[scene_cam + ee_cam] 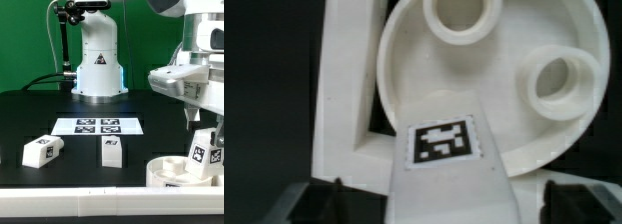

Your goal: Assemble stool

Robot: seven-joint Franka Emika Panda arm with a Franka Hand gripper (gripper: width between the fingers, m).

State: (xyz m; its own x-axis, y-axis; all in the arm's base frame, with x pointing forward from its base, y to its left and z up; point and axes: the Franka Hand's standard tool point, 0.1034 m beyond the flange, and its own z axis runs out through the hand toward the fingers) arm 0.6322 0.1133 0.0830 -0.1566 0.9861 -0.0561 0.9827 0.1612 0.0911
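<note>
The round white seat lies at the exterior view's lower right. In the wrist view its disc shows two round holes. My gripper is closing on a white block leg with a square tag that stands upright over the seat's near side. In the wrist view the leg stands between my dark fingers, gripper, with its far end over the seat's disc. Whether the leg touches the seat I cannot tell. Two more tagged legs lie on the black table.
The marker board lies flat at the table's middle. The robot's white base stands behind it. A white upright bar runs along the seat's edge in the wrist view.
</note>
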